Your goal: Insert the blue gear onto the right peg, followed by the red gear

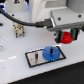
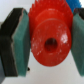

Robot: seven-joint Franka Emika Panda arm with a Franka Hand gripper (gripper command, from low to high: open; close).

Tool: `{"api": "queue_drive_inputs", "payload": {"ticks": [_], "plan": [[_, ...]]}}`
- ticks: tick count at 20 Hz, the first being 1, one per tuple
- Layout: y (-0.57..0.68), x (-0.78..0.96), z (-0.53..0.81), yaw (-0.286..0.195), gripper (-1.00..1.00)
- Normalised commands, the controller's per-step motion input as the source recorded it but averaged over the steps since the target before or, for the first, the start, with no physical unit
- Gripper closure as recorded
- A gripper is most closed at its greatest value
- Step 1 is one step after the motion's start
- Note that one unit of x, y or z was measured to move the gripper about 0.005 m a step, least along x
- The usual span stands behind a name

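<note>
I note, from the exterior view's left, the grey plate (image 1: pixel 36 58) with one bare pin (image 1: pixel 38 57); the right peg sticks up through the blue gear (image 1: pixel 51 52), already seated. Further right and higher, the gripper (image 1: pixel 65 36) pinches the red gear (image 2: pixel 49 41) between its pads (image 2: pixel 21 42). I judge the bore must stay level and centred over the blue hub before lowering. Open table surrounds the plate.

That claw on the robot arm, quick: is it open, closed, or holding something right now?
Gripper: closed on the small round red toothed gear, its teal pads pressing either side of it.
</note>
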Motion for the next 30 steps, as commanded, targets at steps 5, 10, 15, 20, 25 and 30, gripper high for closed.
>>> {"api": "queue_drive_inputs", "payload": {"ticks": [5,10,15,20,25,30], "plan": [[-0.2,0.11,-0.06,0.0,1.0],[-0.1,0.04,-0.13,0.0,1.0],[-0.1,0.06,-0.19,0.0,1.0],[-0.09,0.15,-0.05,0.0,1.0],[-0.07,-0.03,0.23,0.0,1.0],[-0.03,0.18,0.21,0.0,1.0]]}}
